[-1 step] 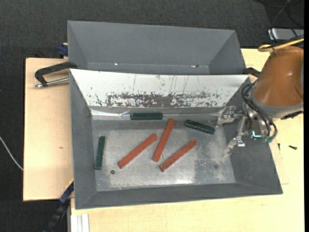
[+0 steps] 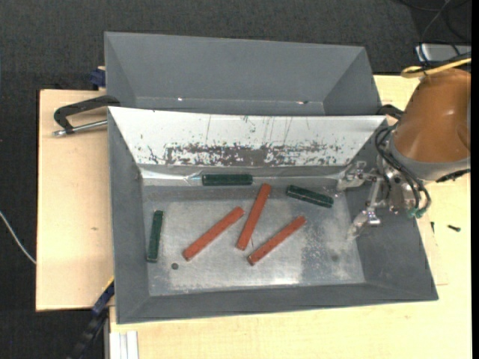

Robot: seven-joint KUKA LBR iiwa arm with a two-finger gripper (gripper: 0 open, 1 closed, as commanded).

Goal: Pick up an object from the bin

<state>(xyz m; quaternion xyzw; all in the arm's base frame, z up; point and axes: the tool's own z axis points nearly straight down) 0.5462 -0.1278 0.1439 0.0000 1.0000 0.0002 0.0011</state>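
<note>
Two-finger gripper [image 2: 368,205] by grey metal bin's [image 2: 397,264] right wall, opening and load unreadable; I'd centre it crosswise over the nearest short dark green rectangular bar [image 2: 309,195] before descending.

- left red stick [image 2: 213,233]: flat on the bin [image 2: 127,223] floor, slanted, upper end just beside the middle one.
- middle red stick [image 2: 254,217]: flat, steepest slant of the three.
- right red stick [image 2: 277,240]: flat, slanted like the left one.
- back green stick [image 2: 227,179]: dark, level along the foot of the back wall.
- right green stick [image 2: 309,196]: dark, slightly tilted, near the back-right corner.
- left green stick [image 2: 154,235]: dark, running front to back beside the left wall.
</note>
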